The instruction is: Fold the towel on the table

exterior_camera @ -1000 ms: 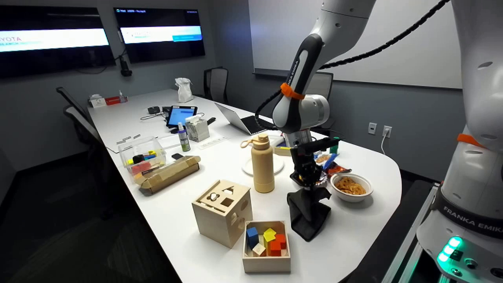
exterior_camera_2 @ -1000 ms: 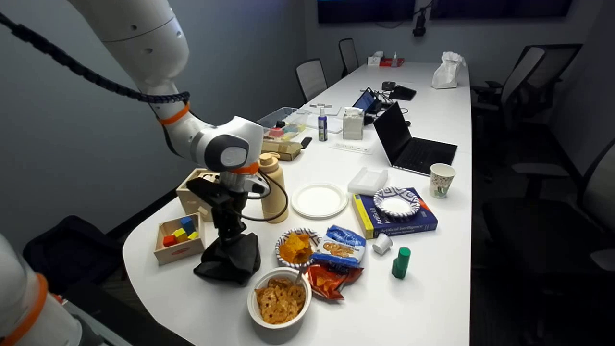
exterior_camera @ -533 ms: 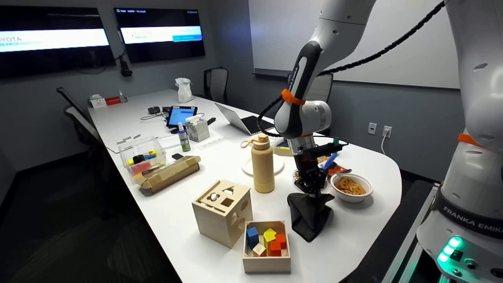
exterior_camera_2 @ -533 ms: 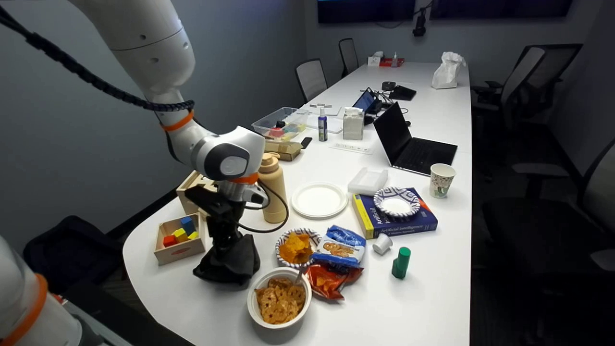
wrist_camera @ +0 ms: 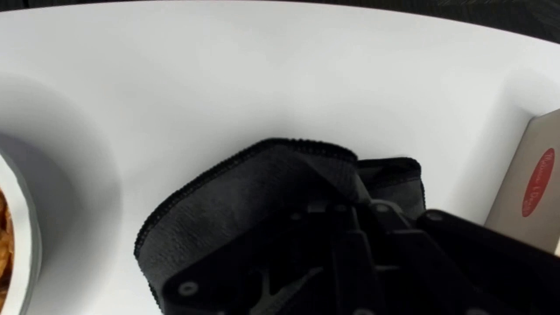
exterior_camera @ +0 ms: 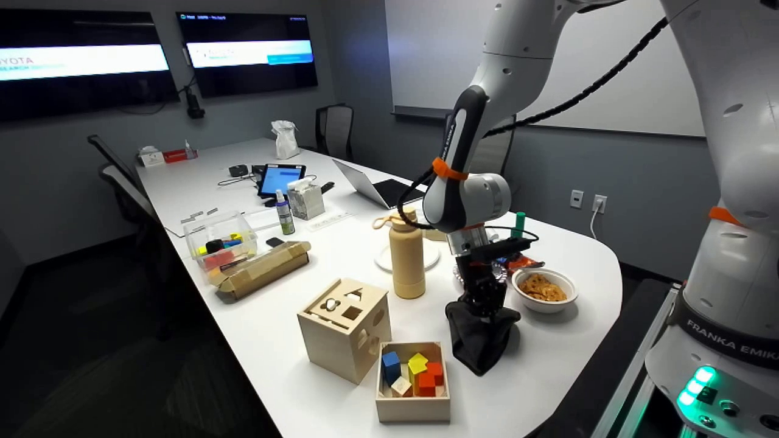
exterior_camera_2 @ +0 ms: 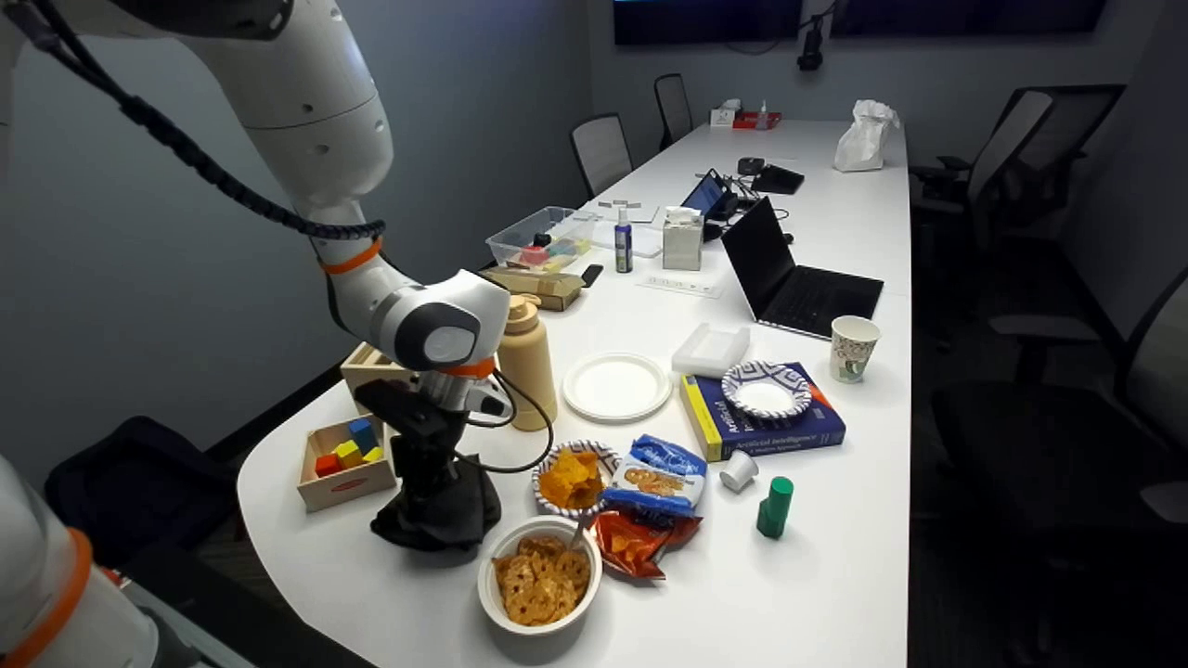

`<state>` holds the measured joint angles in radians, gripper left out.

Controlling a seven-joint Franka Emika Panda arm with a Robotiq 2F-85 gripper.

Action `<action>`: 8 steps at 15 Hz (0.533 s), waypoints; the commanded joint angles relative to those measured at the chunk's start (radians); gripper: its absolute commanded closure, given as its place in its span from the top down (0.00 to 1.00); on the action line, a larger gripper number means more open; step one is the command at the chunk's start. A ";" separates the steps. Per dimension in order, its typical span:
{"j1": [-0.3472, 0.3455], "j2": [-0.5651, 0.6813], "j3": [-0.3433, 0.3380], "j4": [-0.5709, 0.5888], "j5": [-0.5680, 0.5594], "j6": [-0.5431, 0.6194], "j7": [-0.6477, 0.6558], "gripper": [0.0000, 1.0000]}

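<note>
The towel is a small black cloth, bunched on the white table in both exterior views (exterior_camera: 481,350) (exterior_camera_2: 469,515). My gripper (exterior_camera: 488,311) points down at its upper part, low over the table. In the wrist view the fingers (wrist_camera: 359,209) are close together with a raised fold of the towel (wrist_camera: 227,197) pinched between them. One part of the towel spreads to the left of the fingers and a smaller corner shows to the right. The fingertips themselves are dark and partly hidden by the cloth.
A bowl of snacks (exterior_camera: 543,307) stands close beside the towel. A wooden block tray (exterior_camera: 414,410), a shape-sorter cube (exterior_camera: 331,347) and a tall tan bottle (exterior_camera: 408,261) stand nearby. A chip plate (exterior_camera_2: 548,501) and snack bags (exterior_camera_2: 654,478) lie close too.
My gripper has moved down toward the table and slightly toward the robot base. The raised part of the towel has come down with it; its outer edges have hardly moved.
</note>
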<state>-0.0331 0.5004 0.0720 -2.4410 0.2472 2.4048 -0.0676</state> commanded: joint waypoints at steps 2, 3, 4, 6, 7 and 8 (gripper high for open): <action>-0.034 0.090 0.018 0.040 0.021 0.053 -0.041 0.29; -0.043 0.091 0.023 0.036 0.025 0.060 -0.049 0.35; -0.055 0.088 0.030 0.032 0.028 0.057 -0.063 0.44; -0.084 0.048 0.050 0.006 0.051 0.042 -0.097 0.59; -0.104 0.015 0.067 -0.014 0.073 0.031 -0.118 0.66; -0.117 -0.004 0.078 -0.025 0.090 0.024 -0.136 0.75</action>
<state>-0.0950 0.5748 0.1056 -2.4190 0.2818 2.4508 -0.1387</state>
